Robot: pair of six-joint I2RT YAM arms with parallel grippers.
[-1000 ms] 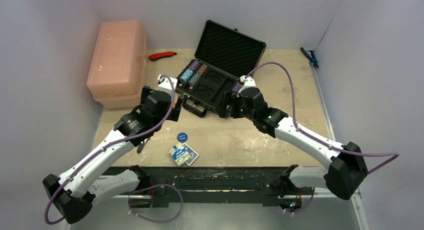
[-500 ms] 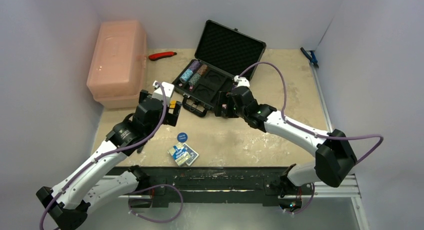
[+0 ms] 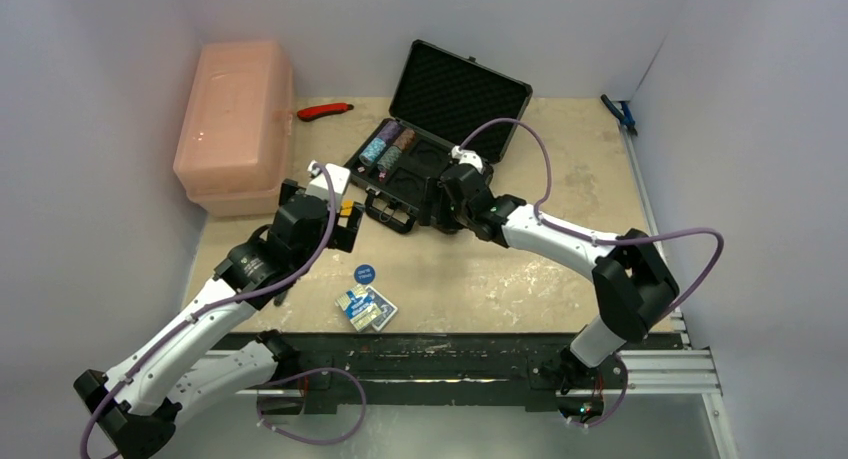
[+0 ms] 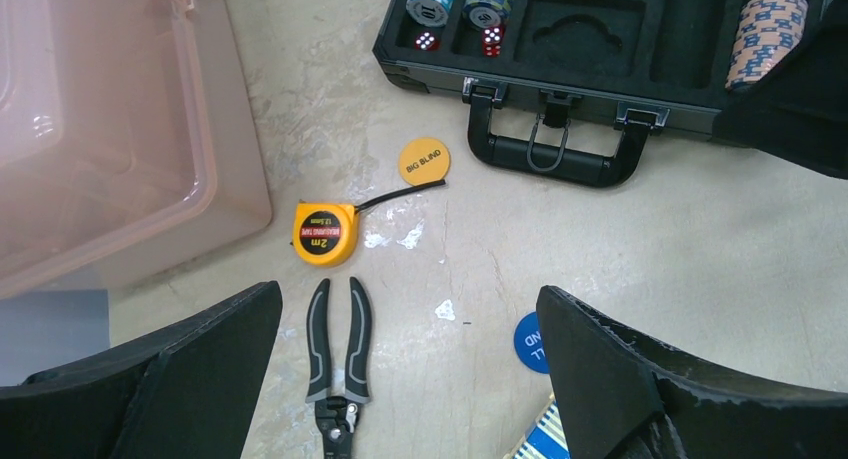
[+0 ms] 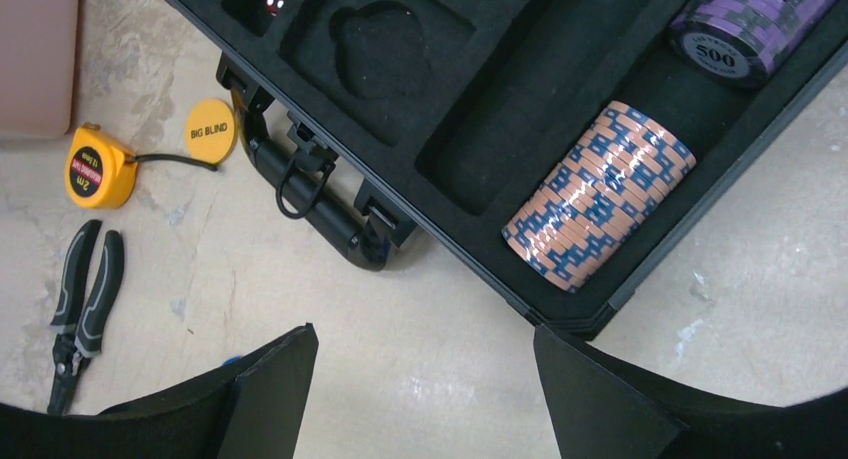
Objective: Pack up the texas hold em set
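The black case point(image 3: 415, 174) lies open at the table's back, lid point(image 3: 460, 84) up. Chip stacks point(image 3: 386, 145) fill its left slots. In the right wrist view an orange-blue stack point(image 5: 600, 194) and a purple stack point(image 5: 750, 24) lie in its right end. The blue disc point(image 3: 366, 274) and the card deck point(image 3: 366, 307) lie on the table in front. My left gripper point(image 3: 345, 224) is open and empty above the table left of the handle point(image 4: 555, 159); the blue disc point(image 4: 528, 341) shows beside its right finger. My right gripper point(image 3: 430, 204) is open and empty over the table at the case's front edge.
The pink box point(image 3: 235, 124) stands at the back left. A yellow tape measure point(image 4: 324, 232), black pliers point(image 4: 336, 354) and a yellow "BIG BLIND" disc point(image 4: 424, 162) lie under the left gripper. A red knife point(image 3: 325, 110) and blue pliers point(image 3: 620, 112) lie at the back.
My right gripper has moved left along the case's front edge, its arm stretching out. My left gripper drew back slightly a second ago and has since held still.
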